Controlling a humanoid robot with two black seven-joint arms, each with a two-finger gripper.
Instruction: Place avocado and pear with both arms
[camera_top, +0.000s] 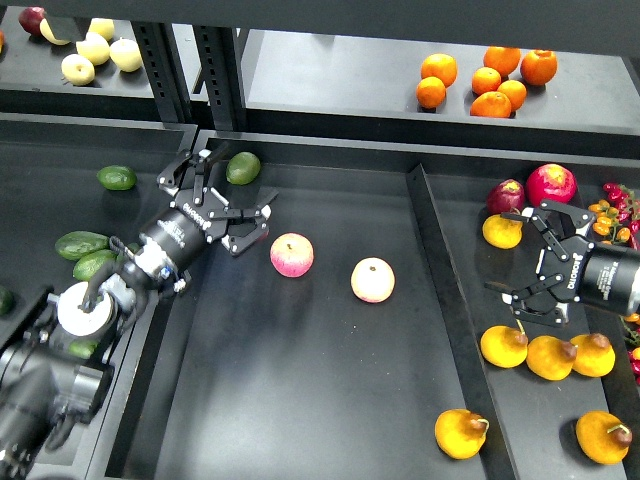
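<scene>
Avocado (243, 167) behind left gripper (222, 200); pink apple (292, 254) beside it

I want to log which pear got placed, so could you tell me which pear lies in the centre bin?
The pear at the centre bin's front right corner; all others lie in the right bin.

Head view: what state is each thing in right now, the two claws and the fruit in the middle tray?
Left claw: open, empty, above the middle tray.
Right claw: open, empty, above the right tray.
Avocado: lying in the middle tray's far left corner, ungripped.
Pear: lying in the middle tray's near right corner, ungripped.
Two apples: upright, apart.
</scene>
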